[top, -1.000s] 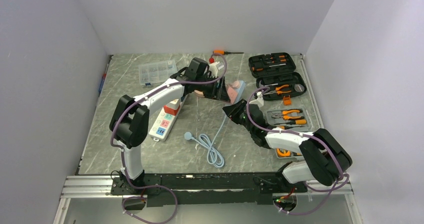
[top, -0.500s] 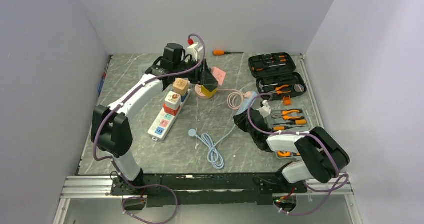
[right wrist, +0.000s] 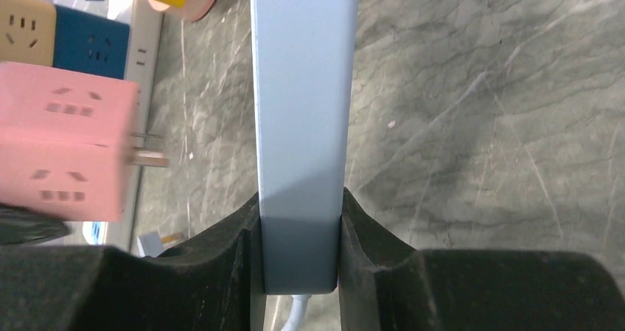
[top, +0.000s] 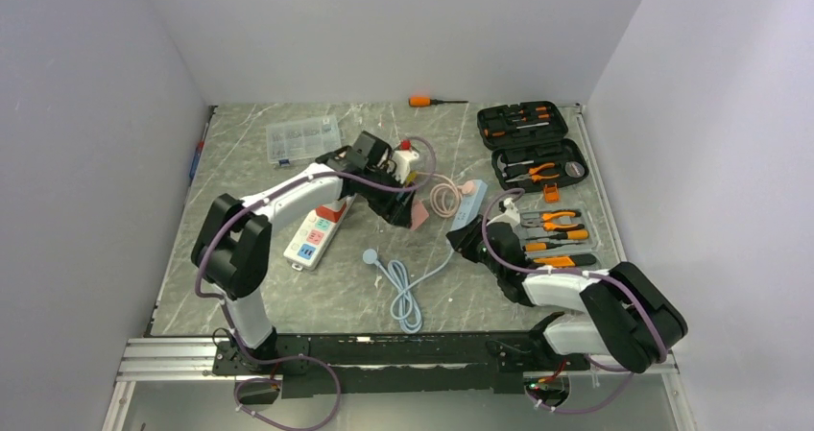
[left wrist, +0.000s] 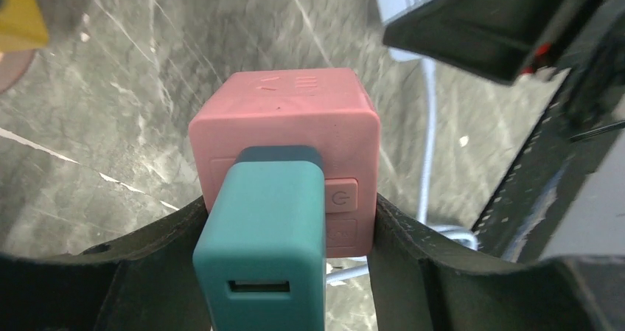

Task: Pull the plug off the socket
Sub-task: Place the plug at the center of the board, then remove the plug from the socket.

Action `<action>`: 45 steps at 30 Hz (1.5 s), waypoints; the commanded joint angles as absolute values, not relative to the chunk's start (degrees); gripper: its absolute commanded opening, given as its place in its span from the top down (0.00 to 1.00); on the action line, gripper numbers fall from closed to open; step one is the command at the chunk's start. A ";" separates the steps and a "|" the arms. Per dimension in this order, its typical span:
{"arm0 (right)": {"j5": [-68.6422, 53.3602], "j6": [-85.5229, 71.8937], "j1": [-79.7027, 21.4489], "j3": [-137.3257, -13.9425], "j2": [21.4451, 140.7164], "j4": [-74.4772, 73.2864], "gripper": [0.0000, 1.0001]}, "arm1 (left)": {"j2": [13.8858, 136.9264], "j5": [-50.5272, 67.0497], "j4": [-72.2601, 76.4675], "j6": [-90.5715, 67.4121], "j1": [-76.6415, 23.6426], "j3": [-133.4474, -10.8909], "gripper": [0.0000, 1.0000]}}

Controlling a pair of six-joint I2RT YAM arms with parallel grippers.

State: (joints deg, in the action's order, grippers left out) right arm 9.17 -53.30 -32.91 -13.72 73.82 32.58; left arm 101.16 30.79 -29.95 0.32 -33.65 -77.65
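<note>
The pink cube plug (left wrist: 284, 136) is now clear of the blue-grey socket strip (right wrist: 302, 88). In the right wrist view its bare prongs (right wrist: 147, 150) point at the strip across an open gap, touching nothing. A second ago the two sat together between the arms. Since then the left arm has swung the cube away to the back and brought it low again, just left of the strip. I judge the cube's pull done, with the pink corded plug still to be pulled from the strip.

The left pincer (left wrist: 284, 220) is about half open and clamped on the cube's two sides, and a teal charger (left wrist: 265, 250) is plugged into the face nearest its camera. The right pincer (right wrist: 298, 242) is narrower and grips the strip's near end flank to flank.

Below both lies the grey marbled tabletop (top: 326, 297). A white power strip (top: 317, 229) lies left of the left pincer, and a coiled pale cable (top: 408, 292) lies nearer the bases. Open tool cases (top: 533, 138) sit beyond the right pincer. Plain pale walls close in three sides.
</note>
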 commanded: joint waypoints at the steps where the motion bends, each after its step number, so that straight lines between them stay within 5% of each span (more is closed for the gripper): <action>1: 3.45 -50.73 -33.22 -10.98 70.80 37.34 1.00 | 101.44 22.67 -31.00 11.16 -37.71 -76.89 1.00; 10: 6.27 -47.42 -33.40 -8.90 64.23 33.51 1.00 | 106.25 17.03 -32.62 16.08 -41.87 -74.82 0.99; 16: 7.42 -45.60 -33.40 -9.99 61.63 30.32 1.00 | 107.20 15.29 -34.25 18.77 -43.46 -75.06 0.82; 20: 7.65 -45.07 -33.40 -10.21 61.01 29.72 1.00 | 106.78 14.50 -34.69 19.36 -44.26 -74.42 0.57; 21: 7.58 -44.78 -33.40 -10.20 60.98 29.71 1.00 | 106.60 14.42 -35.01 19.54 -44.53 -74.59 0.45; 23: 7.47 -44.21 -33.40 -10.47 60.81 29.34 1.00 | 105.96 14.91 -36.24 19.50 -44.75 -75.62 0.04; 24: 7.47 -43.87 -33.39 -10.53 60.75 29.23 1.00 | 105.49 15.12 -36.88 19.10 -44.86 -76.26 0.01; 35: 6.16 -41.37 -33.29 -12.03 59.89 28.82 1.00 | 97.61 22.49 -48.10 20.99 -44.85 -90.42 0.01; 45: 2.52 -39.17 -33.37 -14.01 56.65 27.02 1.00 | 100.88 20.53 -32.79 29.98 -44.75 -90.46 0.01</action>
